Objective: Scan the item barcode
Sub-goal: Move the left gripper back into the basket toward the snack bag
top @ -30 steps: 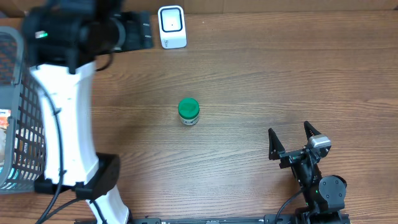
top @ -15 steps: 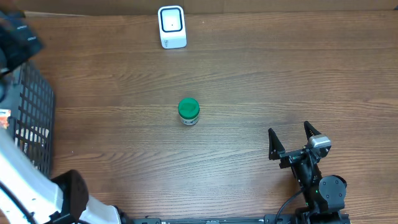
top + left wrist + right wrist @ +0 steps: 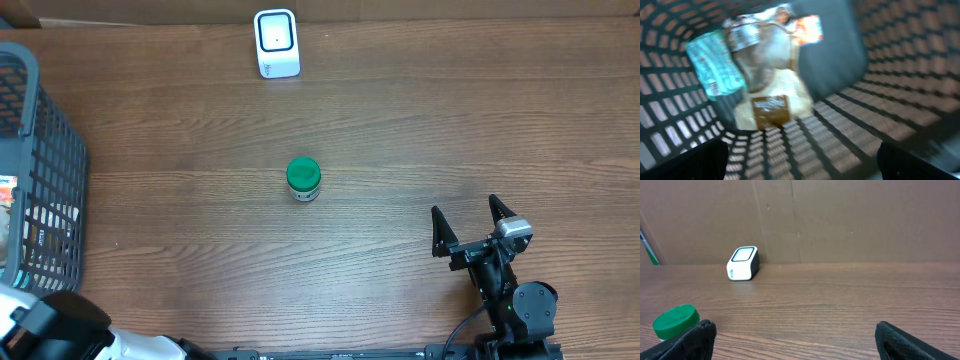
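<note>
I read the right gripper as open and empty. The green-lidded jar stands ahead of it to its left, with the scanner farther beyond. The left gripper is spread wide and empty, above packets inside the basket.

You look straight down on the bench; left wrist peers close into the basket; right wrist skims low, sharing the scanner.
</note>
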### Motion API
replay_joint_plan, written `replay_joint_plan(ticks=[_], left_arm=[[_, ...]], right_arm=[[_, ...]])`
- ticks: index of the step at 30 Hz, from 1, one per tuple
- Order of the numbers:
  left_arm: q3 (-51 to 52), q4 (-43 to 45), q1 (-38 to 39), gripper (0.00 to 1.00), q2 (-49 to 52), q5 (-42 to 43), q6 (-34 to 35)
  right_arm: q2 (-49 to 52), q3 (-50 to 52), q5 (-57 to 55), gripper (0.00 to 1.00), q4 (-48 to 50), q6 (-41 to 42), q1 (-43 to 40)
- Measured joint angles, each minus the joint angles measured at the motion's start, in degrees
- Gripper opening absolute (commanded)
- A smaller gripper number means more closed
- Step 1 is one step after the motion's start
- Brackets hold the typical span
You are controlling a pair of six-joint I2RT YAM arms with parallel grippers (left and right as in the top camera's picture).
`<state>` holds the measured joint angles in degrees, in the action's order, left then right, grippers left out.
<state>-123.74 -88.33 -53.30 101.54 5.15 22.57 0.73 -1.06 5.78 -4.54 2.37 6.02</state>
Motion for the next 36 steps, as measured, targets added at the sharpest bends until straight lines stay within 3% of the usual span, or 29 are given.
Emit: replay_joint_plan(ticks=[9, 17, 30, 34, 36], left_arm=[[11.1, 9.7, -2.7, 0.98, 4.0, -0.7, -2.5], [11.7, 10.5, 1.0, 0.94, 13.0, -5.5, -4.6], [11.8, 11.6, 2.3, 0.93, 24.9, -12.8, -1.9], [11.8, 12.2, 2.3, 0.89, 27.9, -13.2, -1.6], [11.8, 12.2, 2.3, 0.79, 29.3, -13.2, -1.5]], right_arm=[[0.0, 0.0, 0.0, 1.0, 0.0, 0.0, 0.0], [0.0, 0.0, 0.0, 1.0, 0.0, 0.0, 0.0], [0.0, 0.0, 0.0, 1.0, 0.0, 0.0, 0.0], [0.0, 0.0, 0.0, 1.0, 0.0, 0.0, 0.0], [0.0, 0.0, 0.0, 1.0, 0.0, 0.0, 0.0]])
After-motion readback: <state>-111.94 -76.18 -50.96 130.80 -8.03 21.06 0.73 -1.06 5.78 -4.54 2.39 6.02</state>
